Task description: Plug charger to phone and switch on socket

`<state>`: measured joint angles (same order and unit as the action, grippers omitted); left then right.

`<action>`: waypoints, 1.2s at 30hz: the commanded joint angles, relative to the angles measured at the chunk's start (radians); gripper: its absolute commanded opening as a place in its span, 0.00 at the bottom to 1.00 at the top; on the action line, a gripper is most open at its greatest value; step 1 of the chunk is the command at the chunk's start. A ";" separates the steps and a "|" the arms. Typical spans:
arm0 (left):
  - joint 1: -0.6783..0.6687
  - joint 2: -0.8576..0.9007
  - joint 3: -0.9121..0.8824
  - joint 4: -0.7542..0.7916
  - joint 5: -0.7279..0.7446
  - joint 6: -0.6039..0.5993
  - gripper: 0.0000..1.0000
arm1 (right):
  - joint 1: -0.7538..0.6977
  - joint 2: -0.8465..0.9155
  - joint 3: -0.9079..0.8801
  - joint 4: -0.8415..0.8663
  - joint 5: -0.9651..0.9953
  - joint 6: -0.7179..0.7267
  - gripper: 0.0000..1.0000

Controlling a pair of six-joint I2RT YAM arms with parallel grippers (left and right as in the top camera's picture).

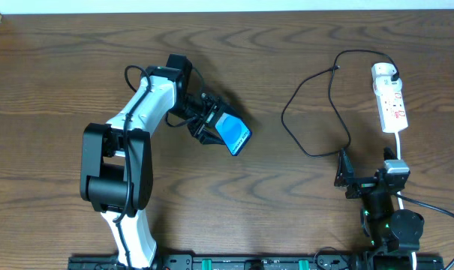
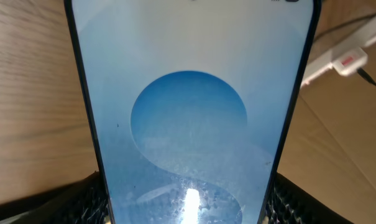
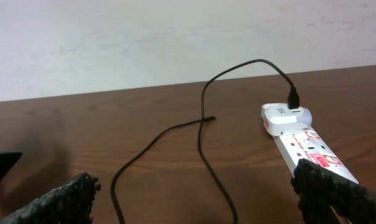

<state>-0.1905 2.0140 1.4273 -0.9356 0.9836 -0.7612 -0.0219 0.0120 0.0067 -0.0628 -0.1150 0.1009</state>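
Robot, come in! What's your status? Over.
Left hand shut on phone. Right hand open, empty. Charger lying loose, tip not in phone. Nothing seen in the way.

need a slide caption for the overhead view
Left gripper holds the phone while the open right gripper sits by the charger running to the socket.

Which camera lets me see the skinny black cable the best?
The overhead view: the charger lies there whole, looping out from the socket. The right wrist view shows it closer, but its loop is cut off at the bottom. The left wrist view shows only a bit at the edge.
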 commanded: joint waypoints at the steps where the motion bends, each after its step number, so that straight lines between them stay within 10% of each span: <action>1: 0.006 -0.041 0.017 -0.006 0.116 0.017 0.60 | -0.001 -0.003 -0.001 -0.004 0.005 -0.013 0.99; 36: 0.006 -0.041 0.017 -0.002 0.337 0.048 0.60 | -0.001 -0.003 -0.001 -0.004 0.005 -0.013 0.99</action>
<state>-0.1905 2.0140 1.4273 -0.9348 1.2629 -0.7486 -0.0219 0.0120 0.0067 -0.0628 -0.1150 0.1009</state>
